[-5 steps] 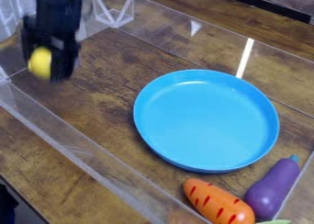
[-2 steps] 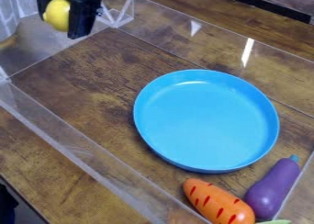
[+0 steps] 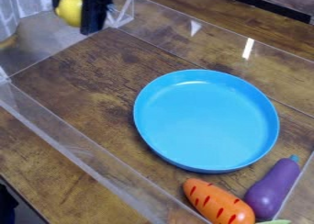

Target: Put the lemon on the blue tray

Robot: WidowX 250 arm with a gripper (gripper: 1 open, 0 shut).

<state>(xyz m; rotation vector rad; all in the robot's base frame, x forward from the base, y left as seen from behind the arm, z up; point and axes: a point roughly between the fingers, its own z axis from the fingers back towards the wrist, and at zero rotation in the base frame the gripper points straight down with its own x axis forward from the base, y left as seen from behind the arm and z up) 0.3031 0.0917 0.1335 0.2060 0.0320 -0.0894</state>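
Object count by type
The scene contains one lemon (image 3: pixel 70 8), one blue tray (image 3: pixel 207 120), one orange carrot with red stripes (image 3: pixel 218 202) and one purple eggplant (image 3: pixel 273 187): four items, one of each kind.

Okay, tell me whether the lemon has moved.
Yes: the lemon went up and rightward in the view, while the blue tray stayed put.

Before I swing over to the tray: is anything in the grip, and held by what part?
The lemon looks held in the gripper; which part is pinched cannot be told, blurred.
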